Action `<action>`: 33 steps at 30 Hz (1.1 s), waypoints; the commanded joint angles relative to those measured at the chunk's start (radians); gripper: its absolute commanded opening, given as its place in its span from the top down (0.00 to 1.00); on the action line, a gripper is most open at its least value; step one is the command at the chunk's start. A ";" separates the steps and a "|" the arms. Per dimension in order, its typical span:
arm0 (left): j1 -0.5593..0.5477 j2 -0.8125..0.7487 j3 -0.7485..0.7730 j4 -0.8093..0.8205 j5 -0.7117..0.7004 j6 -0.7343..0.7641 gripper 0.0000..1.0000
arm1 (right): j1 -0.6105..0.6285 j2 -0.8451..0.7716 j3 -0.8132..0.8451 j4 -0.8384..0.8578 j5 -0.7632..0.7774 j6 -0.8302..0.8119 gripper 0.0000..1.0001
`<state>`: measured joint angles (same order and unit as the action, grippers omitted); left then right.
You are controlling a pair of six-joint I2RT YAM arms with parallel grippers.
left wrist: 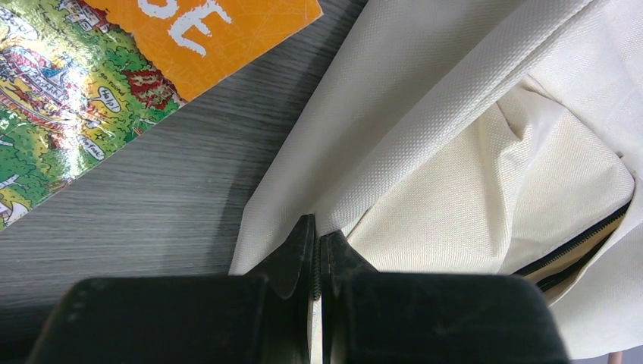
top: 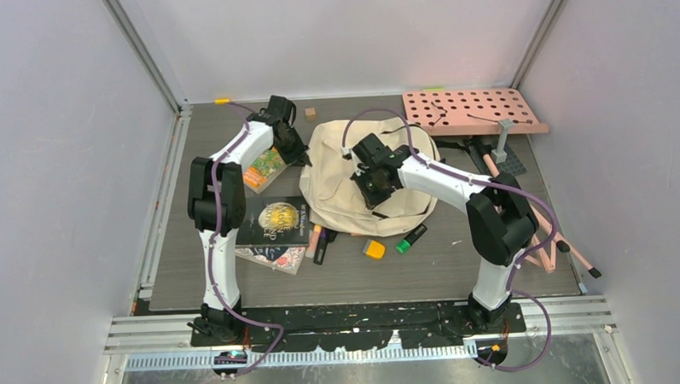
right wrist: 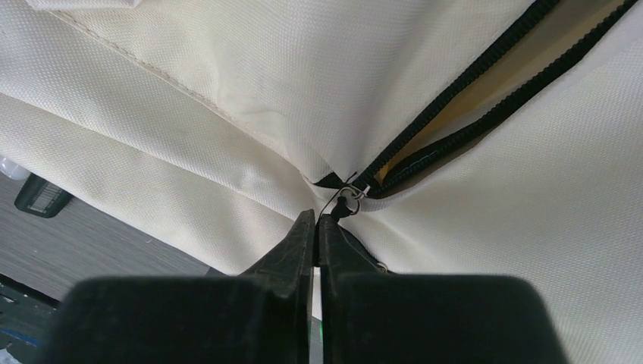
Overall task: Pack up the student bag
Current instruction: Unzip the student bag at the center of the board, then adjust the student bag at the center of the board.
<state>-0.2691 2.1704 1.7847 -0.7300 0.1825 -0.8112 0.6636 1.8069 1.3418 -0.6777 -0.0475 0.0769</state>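
The student bag (top: pixel 345 187), a cream fabric backpack with black zippers, lies flat mid-table. My left gripper (top: pixel 298 152) is at the bag's left edge. In the left wrist view this gripper (left wrist: pixel 317 236) is shut on a fold of the bag's fabric (left wrist: pixel 425 129). My right gripper (top: pixel 376 189) is over the middle of the bag. In the right wrist view it (right wrist: pixel 316 220) is shut on the zipper pull (right wrist: pixel 345 203). The black zipper (right wrist: pixel 485 83) stands partly open beyond the pull, showing a tan inside.
A colourful orange-green book (top: pixel 265 167) lies left of the bag, also in the left wrist view (left wrist: pixel 83 68). A dark book (top: pixel 278 221) lies on another book in front. Markers (top: pixel 319 243), an orange highlighter (top: pixel 374 249) and a green one (top: pixel 411 238) lie near the bag's front. A pink perforated board (top: pixel 470 111) stands back right.
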 commanded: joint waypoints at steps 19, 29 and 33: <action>-0.048 -0.282 -0.039 0.079 -0.146 0.245 0.23 | -0.070 -0.147 0.199 -0.108 0.212 0.165 0.28; -0.204 -0.294 -0.151 0.129 -0.003 0.378 0.19 | -0.191 0.026 0.313 -0.119 0.145 0.223 0.31; -0.236 -0.272 -0.154 0.130 -0.018 0.428 0.18 | -0.193 0.101 0.378 -0.139 0.107 0.222 0.31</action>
<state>-0.4896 1.8946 1.6260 -0.6392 0.1505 -0.4679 0.4614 1.8690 1.6352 -0.8028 0.1097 0.2844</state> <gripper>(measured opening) 0.817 0.689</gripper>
